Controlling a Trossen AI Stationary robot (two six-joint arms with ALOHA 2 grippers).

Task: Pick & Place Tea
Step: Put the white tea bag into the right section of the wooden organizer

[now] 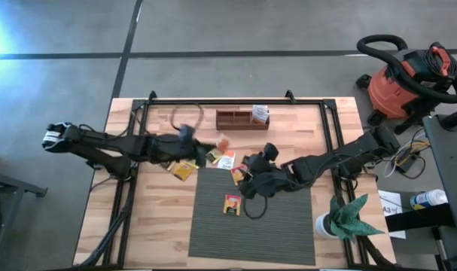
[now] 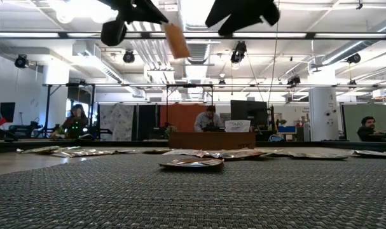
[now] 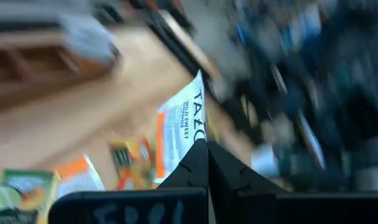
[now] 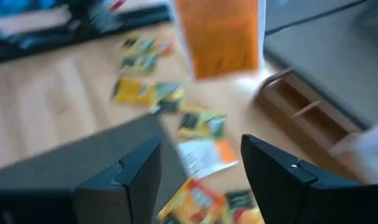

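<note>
Tea sachet (image 3: 179,127): light, flimsy foil; pinch by an edge. Left gripper (image 3: 207,146) clamped on it; right gripper (image 4: 201,162) apart, at three o'clock.

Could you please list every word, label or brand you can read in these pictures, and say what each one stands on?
"TAZO": on the white-and-orange sachet pinched in the left gripper.
Smaller lines beneath it on that sachet: too blurred to read.
Sign on the far desk: too small to read.
Loose sachets on the table: print too blurred to read.
</note>
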